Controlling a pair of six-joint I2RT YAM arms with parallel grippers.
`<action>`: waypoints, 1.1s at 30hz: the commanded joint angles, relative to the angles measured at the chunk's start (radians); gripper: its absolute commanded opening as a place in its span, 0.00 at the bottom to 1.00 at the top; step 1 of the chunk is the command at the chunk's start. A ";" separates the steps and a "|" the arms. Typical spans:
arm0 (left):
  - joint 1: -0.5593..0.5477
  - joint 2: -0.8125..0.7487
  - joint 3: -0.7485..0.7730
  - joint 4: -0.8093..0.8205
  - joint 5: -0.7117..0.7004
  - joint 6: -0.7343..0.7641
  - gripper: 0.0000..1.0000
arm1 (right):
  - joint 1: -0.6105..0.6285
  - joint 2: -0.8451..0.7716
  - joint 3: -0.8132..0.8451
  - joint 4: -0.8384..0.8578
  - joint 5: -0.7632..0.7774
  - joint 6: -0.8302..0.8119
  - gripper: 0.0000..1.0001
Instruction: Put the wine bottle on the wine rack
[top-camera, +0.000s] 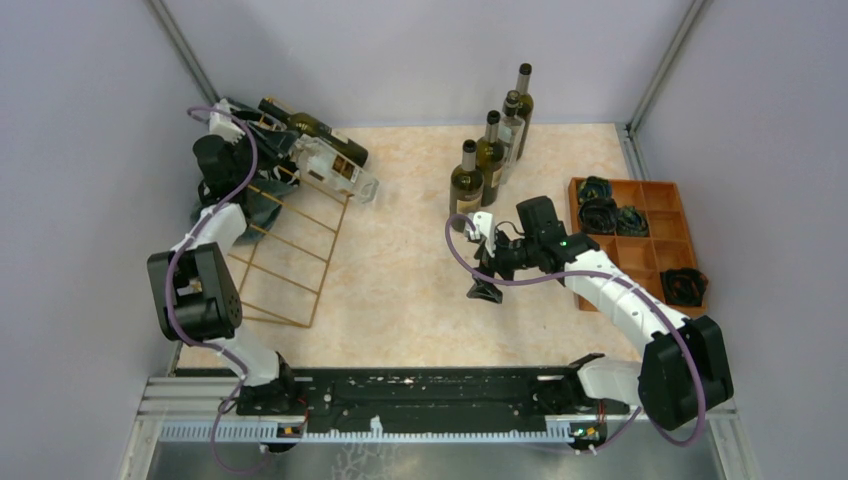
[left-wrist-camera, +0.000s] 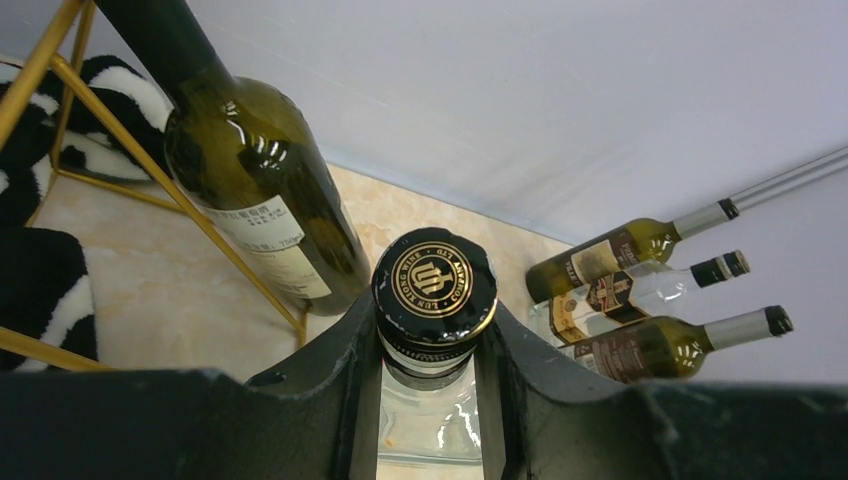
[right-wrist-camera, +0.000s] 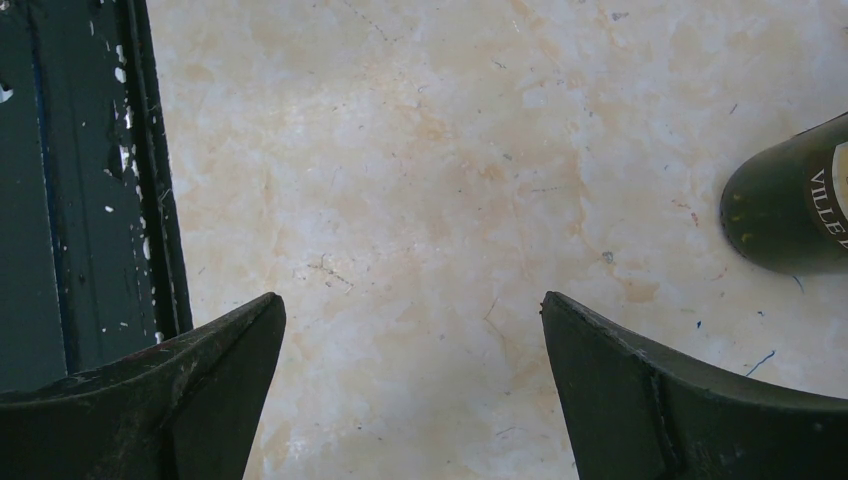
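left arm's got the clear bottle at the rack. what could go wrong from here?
1. Left gripper: jaws hold the clear bottle only by the neck; smooth glass could slip or swing.
2. The dark bottle lies close beside it on the rack; a sideways move could knock it.

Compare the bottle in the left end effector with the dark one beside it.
The held bottle is clear glass; the dark bottle is deep green. The left end effector clamps the held bottle's neck; the dark bottle lies ungripped on the wine rack. Both carry labels.
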 joint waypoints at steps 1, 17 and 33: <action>0.012 -0.001 0.084 0.137 -0.002 -0.024 0.00 | -0.007 -0.031 0.034 0.010 -0.013 -0.019 0.98; 0.017 0.067 0.145 0.129 -0.030 0.044 0.00 | -0.007 -0.026 0.034 0.009 -0.014 -0.022 0.98; 0.017 0.098 0.180 0.106 -0.035 0.100 0.00 | -0.007 -0.019 0.034 0.007 -0.014 -0.023 0.98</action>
